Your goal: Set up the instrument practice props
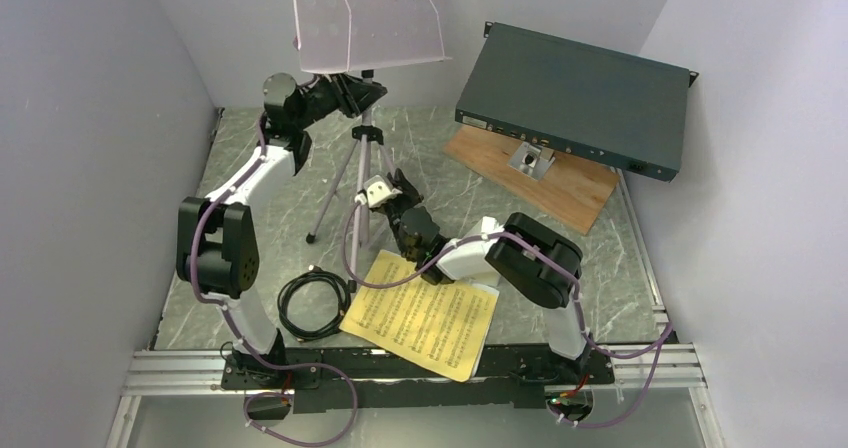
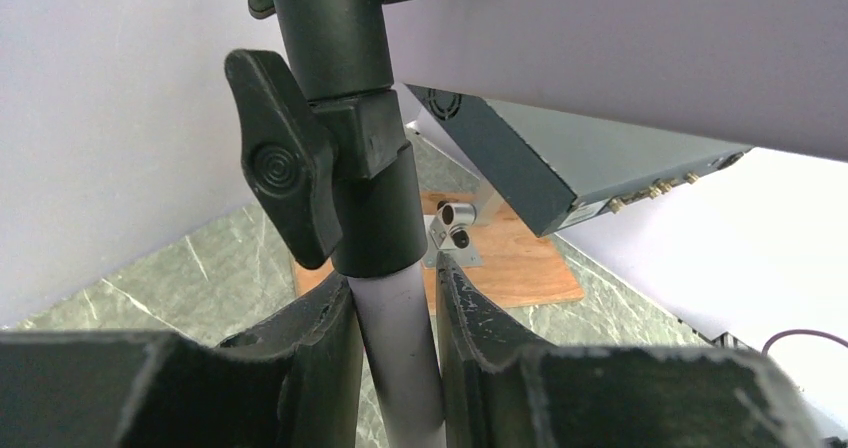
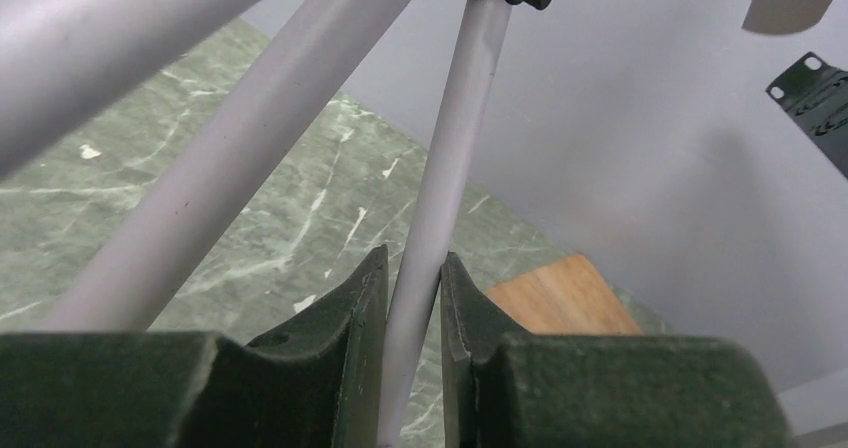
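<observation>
The left gripper (image 2: 397,293) is closed tight around the silver pole (image 2: 402,358) of the music stand (image 1: 365,18). Its dark fingers (image 2: 320,338) press the pole from both sides, just beneath the black clamp collar (image 2: 365,133) and its ribbed knob (image 2: 280,168). From above, this grip sits high on the stand, right under the pale perforated desk, which tilts back toward the rear wall.

The right gripper (image 3: 412,268) is lower down and pinches one thin tripod leg (image 3: 450,148) between its narrowly parted fingers. Thicker silver legs cross to the left of it.

The stand is upright at the back left of the green marbled table (image 1: 450,193), with its legs spread. The yellow and white sheet music (image 1: 425,313) lies flat at the near edge, partly under the right arm. Just to its left is a coiled black cable (image 1: 312,303). At the back right, a dark green flat box (image 1: 575,98) leans over a wooden board (image 1: 560,188). A small silvery object (image 1: 530,158) sits on the board under the box's front edge; it is a metal bracket.
</observation>
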`<state>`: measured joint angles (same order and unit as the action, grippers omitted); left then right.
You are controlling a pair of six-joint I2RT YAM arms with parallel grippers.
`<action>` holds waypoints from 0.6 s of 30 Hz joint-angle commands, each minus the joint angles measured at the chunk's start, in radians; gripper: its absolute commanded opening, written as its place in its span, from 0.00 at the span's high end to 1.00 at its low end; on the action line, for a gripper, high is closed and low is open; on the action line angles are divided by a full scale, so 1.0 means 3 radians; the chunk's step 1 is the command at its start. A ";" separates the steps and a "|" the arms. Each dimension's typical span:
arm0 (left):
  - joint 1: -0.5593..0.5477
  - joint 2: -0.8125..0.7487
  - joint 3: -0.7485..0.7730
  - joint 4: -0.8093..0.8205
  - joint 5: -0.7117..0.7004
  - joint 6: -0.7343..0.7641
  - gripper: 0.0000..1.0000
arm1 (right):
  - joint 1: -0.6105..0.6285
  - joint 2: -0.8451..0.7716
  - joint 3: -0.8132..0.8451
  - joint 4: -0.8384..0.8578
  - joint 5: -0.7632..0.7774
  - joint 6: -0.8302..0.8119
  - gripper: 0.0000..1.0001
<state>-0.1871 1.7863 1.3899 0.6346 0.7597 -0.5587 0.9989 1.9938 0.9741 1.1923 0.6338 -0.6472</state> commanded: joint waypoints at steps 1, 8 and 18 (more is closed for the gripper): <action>-0.0007 -0.0538 0.0244 0.0741 0.0617 0.0350 1.00 | -0.0129 -0.0007 0.0255 -0.0376 0.0180 -0.0286 1.00; 0.0171 -0.0427 0.0288 0.1170 0.0967 0.0103 1.00 | -0.0351 0.0165 0.0676 -0.0586 0.0002 -0.0057 1.00; 0.0299 -0.0332 -0.0569 0.2082 0.1246 0.0087 1.00 | -0.0687 0.0595 0.1040 -0.0714 -0.0232 0.0192 1.00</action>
<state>-0.0860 1.7401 1.3014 1.0397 0.9298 -0.5949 0.8894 2.1147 1.2327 1.0977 0.5331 -0.6254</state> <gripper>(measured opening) 0.318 0.215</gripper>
